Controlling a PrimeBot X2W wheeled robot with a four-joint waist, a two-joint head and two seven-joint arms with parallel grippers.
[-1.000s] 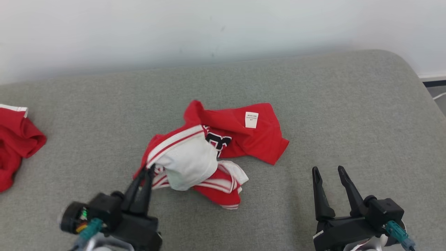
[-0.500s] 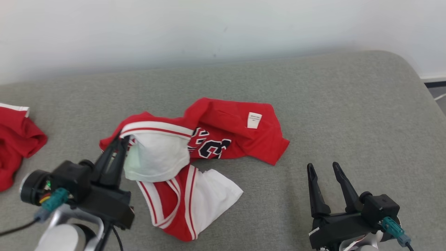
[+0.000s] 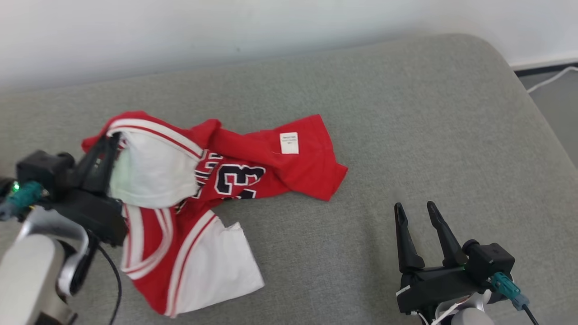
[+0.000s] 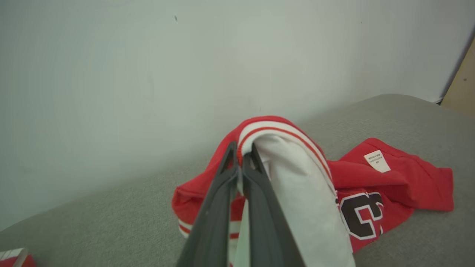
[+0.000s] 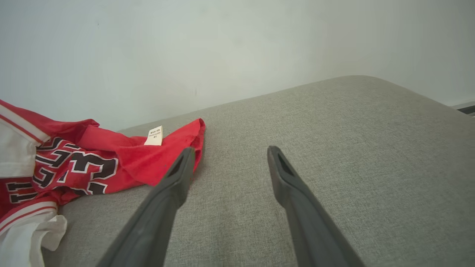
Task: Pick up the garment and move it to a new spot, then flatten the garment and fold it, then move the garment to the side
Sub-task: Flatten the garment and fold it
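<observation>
The garment (image 3: 271, 167) is a red and white jersey with black numerals and a small white label, lying crumpled on the grey cushion. My left gripper (image 3: 110, 137) is shut on its red-and-white striped edge at the left and holds that part raised. Cloth hangs from the grip and trails down to the cushion. In the left wrist view the gripper (image 4: 243, 148) pinches the striped band, with the garment (image 4: 389, 185) spreading to the right. My right gripper (image 3: 413, 205) stands open over bare cushion right of the garment. The right wrist view has that gripper (image 5: 231, 149) beside the garment's (image 5: 111, 155) red corner.
The grey cushion (image 3: 406, 113) runs back to a white wall (image 3: 226, 27) and rounds off at its right edge. Floor with a white cable (image 3: 551, 76) lies beyond that edge. A scrap of another red and white cloth (image 4: 15, 257) sits at the left wrist view's lower left corner.
My left gripper has pulled the striped edge up and to the left, so the bundle has opened out and the numerals show. The head camera has shifted. The right gripper stays open.
</observation>
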